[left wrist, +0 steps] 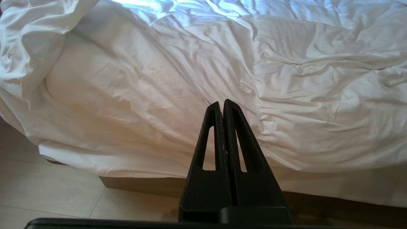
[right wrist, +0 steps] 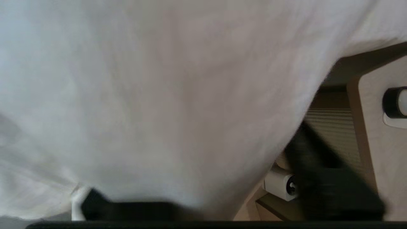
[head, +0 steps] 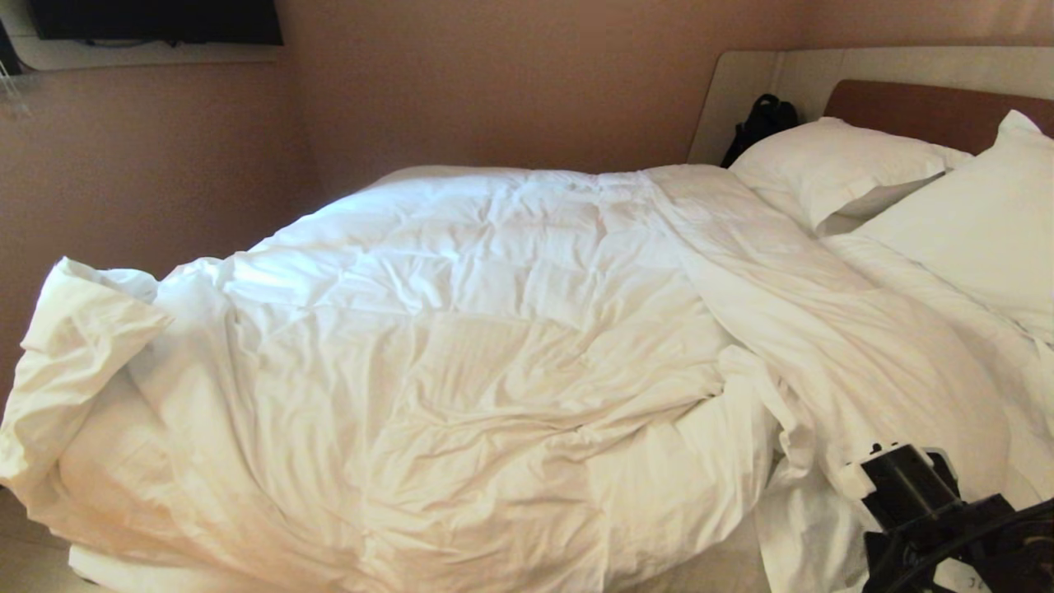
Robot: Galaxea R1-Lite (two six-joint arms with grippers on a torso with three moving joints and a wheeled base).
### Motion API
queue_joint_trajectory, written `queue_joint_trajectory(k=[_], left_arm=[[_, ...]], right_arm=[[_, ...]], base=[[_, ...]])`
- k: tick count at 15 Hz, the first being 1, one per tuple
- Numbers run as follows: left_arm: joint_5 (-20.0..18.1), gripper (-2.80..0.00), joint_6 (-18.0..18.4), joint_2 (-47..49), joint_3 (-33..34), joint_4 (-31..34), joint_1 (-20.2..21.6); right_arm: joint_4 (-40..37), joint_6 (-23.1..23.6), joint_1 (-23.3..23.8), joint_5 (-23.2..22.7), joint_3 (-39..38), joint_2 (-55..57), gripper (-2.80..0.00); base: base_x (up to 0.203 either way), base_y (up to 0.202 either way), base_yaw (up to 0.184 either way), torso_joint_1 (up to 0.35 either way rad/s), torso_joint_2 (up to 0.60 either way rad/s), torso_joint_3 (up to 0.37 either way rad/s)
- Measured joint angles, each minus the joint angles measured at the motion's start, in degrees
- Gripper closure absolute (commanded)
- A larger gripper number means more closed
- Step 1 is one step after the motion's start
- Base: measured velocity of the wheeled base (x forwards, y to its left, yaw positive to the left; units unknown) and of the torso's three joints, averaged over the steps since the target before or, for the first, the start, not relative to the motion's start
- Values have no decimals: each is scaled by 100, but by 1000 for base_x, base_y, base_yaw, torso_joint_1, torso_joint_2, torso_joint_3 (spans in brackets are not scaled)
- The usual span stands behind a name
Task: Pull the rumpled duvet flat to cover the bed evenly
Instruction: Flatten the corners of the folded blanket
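At the lower right, the right gripper [head: 885, 478] is half buried in the duvet [head: 461, 346], grip unclear, so cloth may slip

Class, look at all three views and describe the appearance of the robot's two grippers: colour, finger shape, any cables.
The left gripper has matte black, textured fingers, each a tapering wedge with a long triangular cut-out. The right gripper is a black boxy block with white trim at its front, and black cables loop behind it. In its own wrist view its black fingers are blurred.
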State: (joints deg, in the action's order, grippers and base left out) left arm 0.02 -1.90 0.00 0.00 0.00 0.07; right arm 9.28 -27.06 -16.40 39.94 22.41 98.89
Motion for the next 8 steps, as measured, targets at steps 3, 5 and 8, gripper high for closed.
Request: queue_joint_trajectory(k=[3, 5, 8], left_arm=[[-2, 0, 0, 0, 0, 0, 0], [1, 0, 0, 0, 0, 0, 0], [1, 0, 0, 0, 0, 0, 0]], right_arm=[[-13, 28, 158, 30, 2, -55, 0], [-60, 118, 332, 113, 52, -294, 0], [-173, 435, 966, 217, 395, -975, 0]], base=[[0, 0, 0, 0, 0, 0], [0, 0, 0, 0, 0, 0], [0, 0, 0, 0, 0, 0]])
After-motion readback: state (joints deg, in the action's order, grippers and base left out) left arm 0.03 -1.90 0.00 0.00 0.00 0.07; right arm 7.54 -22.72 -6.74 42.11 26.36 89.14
